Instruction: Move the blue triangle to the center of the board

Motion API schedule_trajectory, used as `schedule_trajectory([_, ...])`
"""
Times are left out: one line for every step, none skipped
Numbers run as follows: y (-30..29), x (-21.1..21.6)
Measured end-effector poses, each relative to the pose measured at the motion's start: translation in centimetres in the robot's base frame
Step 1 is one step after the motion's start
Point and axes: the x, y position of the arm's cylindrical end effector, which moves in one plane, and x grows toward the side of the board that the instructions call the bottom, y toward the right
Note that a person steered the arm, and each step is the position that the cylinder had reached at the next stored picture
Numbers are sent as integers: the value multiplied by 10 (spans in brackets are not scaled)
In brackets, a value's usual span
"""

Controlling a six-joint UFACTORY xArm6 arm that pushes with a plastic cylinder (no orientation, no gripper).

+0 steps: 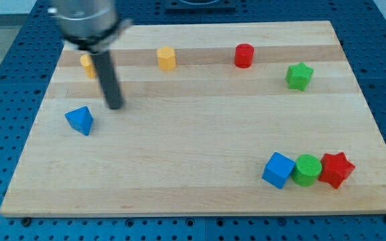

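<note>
Tip [115,105] on desk [193,194]; no pincer fitted, only my tip. Blue triangle [80,120] just down-left of it, apart. Yellow block [87,64], shape unclear, partly behind rod. Yellow hexagon [167,58], red cylinder [244,55], green star [299,75] to its right. Blue cube [278,170], green cylinder [307,169], red star [336,169] far down-right.

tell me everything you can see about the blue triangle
The blue triangle is a small solid block in bright blue, plastic-looking, with sloping triangular faces rising to a point. It lies flat on the wooden board near the view's left edge, about mid-height, one corner pointing toward the view's bottom. Nothing touches it: my tip stands just to its upper right with a small gap between them, and the nearest other block, a yellow one partly hidden behind the rod, sits well above it.
</note>
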Motion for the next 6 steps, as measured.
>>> schedule_trajectory([-104,32])
schedule_trajectory([-106,51])
schedule_trajectory([-72,53])
schedule_trajectory([-73,53])
schedule_trajectory([-73,53])
schedule_trajectory([-73,49])
